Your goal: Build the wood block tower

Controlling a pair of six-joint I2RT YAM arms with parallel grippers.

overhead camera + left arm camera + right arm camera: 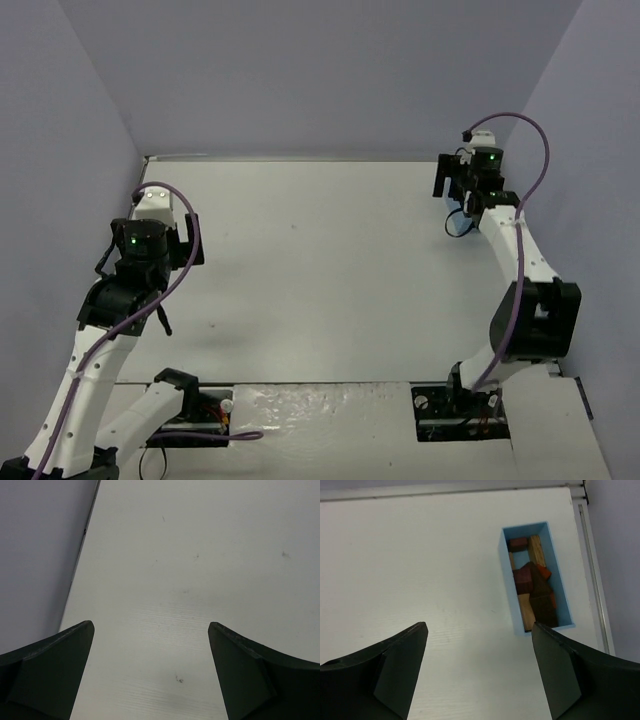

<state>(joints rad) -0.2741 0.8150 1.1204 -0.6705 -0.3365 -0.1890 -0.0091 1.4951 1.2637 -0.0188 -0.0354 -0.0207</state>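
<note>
The wood blocks [534, 582], several in tan, reddish-brown and dark brown, lie jumbled inside a light blue box [507, 570] in the right wrist view, near the table's far right corner. No wood block tower shows in any view. My right gripper [479, 626] is open and empty, raised above the table with the box ahead of its right finger [560, 675]. In the top view the right gripper [453, 180] hides the box. My left gripper [150, 625] is open and empty over bare table near the left wall; in the top view the left gripper [152, 208] sits at the left.
The white table [320, 270] is walled on the left, back and right. Its left edge [82, 535] runs close to the left gripper. Its far edge [445, 491] and right edge [592, 580] border the box. Arm bases and cables sit at the near edge.
</note>
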